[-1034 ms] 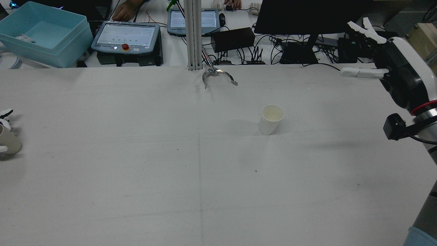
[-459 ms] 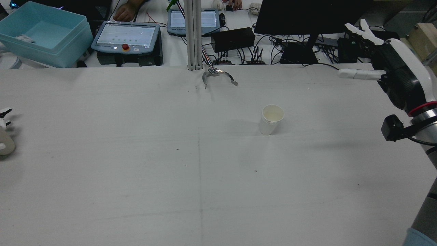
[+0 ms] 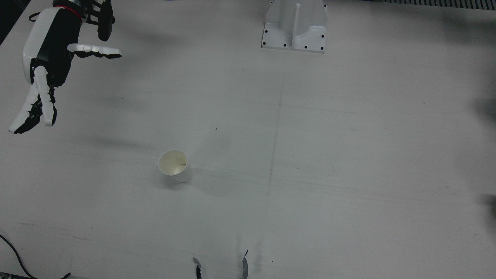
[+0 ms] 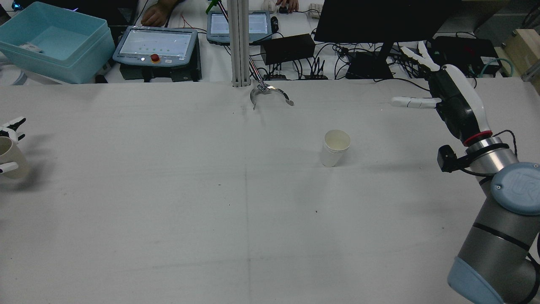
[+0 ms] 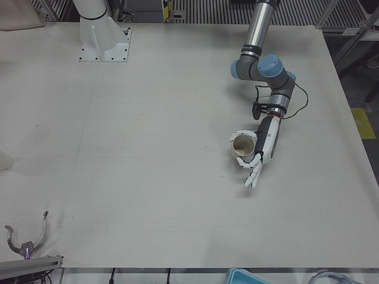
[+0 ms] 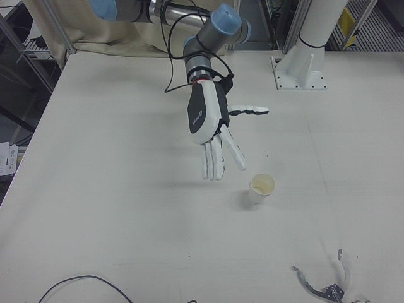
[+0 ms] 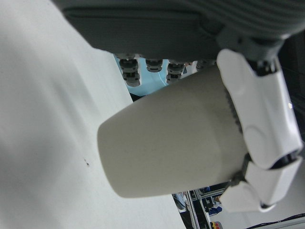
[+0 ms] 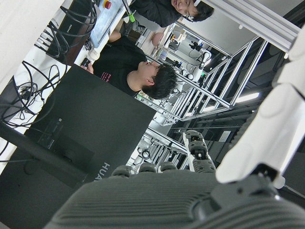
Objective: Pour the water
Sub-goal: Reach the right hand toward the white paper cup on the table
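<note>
Readable text: "HUA…" on the back of the black monitor (image 8: 71, 138) in the right hand view, rest cut off by the hand's own body at the bottom of frame. "UR" logo on the blue joint cap of the right arm (image 4: 515, 188), lower right of the rear view. Screens on the two teach pendants (image 4: 155, 44) at the top of the rear view were too small to read.

Left hand (image 5: 256, 155) was wrapped around a beige cup (image 5: 243, 146), mouth up, right of centre in the left-front view. Rear view only caught it at the left edge, cup (image 4: 8, 157) half cut off. Left hand view showed the cup (image 7: 176, 143) side-on filling the frame; contents not visible.

Right hand (image 6: 214, 136) was empty, fingers straight and spread, thumb out sideways, upper centre of the right-front view, held above the table (image 3: 348, 155).

White paper cup (image 3: 174, 166) stood upright, left of centre in the front view; whether there was liquid in it couldn't be told. It was near the right hand but not touching.

Metal clamp (image 3: 221, 267) was cut off at the bottom edge of the front view.
</note>
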Controlling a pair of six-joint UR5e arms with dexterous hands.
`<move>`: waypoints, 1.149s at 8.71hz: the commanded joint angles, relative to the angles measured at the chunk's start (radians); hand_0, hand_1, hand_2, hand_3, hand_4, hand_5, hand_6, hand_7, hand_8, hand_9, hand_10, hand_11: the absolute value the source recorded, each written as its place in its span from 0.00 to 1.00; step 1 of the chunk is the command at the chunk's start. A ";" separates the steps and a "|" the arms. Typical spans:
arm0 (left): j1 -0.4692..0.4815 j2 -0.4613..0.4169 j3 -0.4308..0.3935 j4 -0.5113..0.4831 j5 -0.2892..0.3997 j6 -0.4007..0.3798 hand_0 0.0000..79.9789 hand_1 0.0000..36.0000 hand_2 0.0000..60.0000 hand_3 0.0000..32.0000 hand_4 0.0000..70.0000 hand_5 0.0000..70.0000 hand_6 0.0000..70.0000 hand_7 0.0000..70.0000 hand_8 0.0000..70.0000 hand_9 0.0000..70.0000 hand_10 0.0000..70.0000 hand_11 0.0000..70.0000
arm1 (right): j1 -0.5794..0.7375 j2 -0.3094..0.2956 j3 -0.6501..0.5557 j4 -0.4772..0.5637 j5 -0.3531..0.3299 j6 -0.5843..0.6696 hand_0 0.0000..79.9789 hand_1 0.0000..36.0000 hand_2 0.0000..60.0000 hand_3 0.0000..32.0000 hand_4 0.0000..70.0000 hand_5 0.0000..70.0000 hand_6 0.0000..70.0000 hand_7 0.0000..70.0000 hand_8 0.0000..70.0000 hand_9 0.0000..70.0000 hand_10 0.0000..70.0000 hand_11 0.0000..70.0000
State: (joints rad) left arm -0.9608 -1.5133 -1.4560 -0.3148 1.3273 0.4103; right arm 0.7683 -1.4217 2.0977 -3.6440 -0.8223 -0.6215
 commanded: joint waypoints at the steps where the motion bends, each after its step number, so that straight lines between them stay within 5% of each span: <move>1: 0.001 0.002 -0.053 0.072 0.003 -0.036 0.55 1.00 1.00 0.00 0.40 1.00 0.07 0.16 0.03 0.07 0.09 0.17 | -0.032 0.053 -0.331 0.312 0.008 0.002 0.54 0.28 0.11 0.00 0.04 0.02 0.00 0.00 0.01 0.00 0.00 0.00; 4: -0.001 0.002 -0.055 0.072 0.003 -0.036 0.53 1.00 1.00 0.00 0.40 1.00 0.07 0.16 0.03 0.07 0.09 0.16 | -0.202 0.060 -0.380 0.329 0.153 0.002 0.57 0.31 0.07 0.00 0.01 0.02 0.00 0.00 0.00 0.00 0.00 0.00; 6: -0.001 0.002 -0.052 0.074 0.003 -0.038 0.53 1.00 1.00 0.00 0.40 1.00 0.07 0.16 0.03 0.07 0.09 0.16 | -0.234 0.075 -0.439 0.355 0.186 0.008 0.55 0.30 0.09 0.00 0.00 0.00 0.00 0.00 0.00 0.00 0.00 0.00; 8: -0.003 0.002 -0.055 0.074 0.003 -0.038 0.53 1.00 1.00 0.00 0.40 1.00 0.06 0.15 0.03 0.06 0.09 0.16 | -0.233 0.083 -0.542 0.537 0.201 0.009 0.54 0.28 0.10 0.00 0.00 0.00 0.00 0.00 0.00 0.00 0.00 0.00; 10: -0.003 0.002 -0.050 0.074 0.003 -0.038 0.53 1.00 1.00 0.00 0.40 1.00 0.07 0.16 0.03 0.06 0.09 0.16 | -0.233 0.102 -0.541 0.550 0.248 0.078 0.56 0.30 0.11 0.00 0.02 0.03 0.00 0.00 0.00 0.00 0.00 0.00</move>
State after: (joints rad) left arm -0.9629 -1.5103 -1.5094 -0.2409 1.3296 0.3728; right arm 0.5366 -1.3396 1.5812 -3.1444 -0.6172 -0.6067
